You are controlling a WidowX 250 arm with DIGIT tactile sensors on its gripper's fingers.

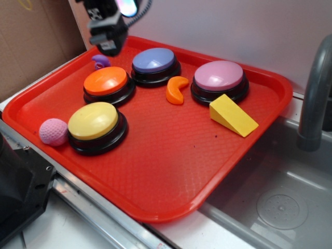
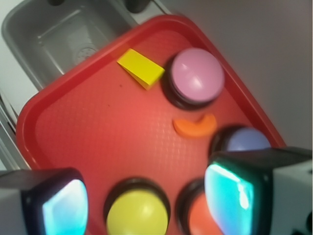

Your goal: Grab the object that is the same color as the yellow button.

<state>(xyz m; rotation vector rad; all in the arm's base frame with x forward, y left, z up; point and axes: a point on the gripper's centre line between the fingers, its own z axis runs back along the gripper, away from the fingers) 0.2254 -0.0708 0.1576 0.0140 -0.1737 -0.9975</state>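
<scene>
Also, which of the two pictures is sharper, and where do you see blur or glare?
The exterior view is the sharper: the yellow wedge and yellow button have crisp edges, with soft highlights on the domes; only the gripper at the top looks blurred. The wrist view is soft overall, the gripper fingers are out of focus with a cyan glow, and the pink button shows a glare streak.

A red tray carries orange, purple and pink buttons.
</scene>
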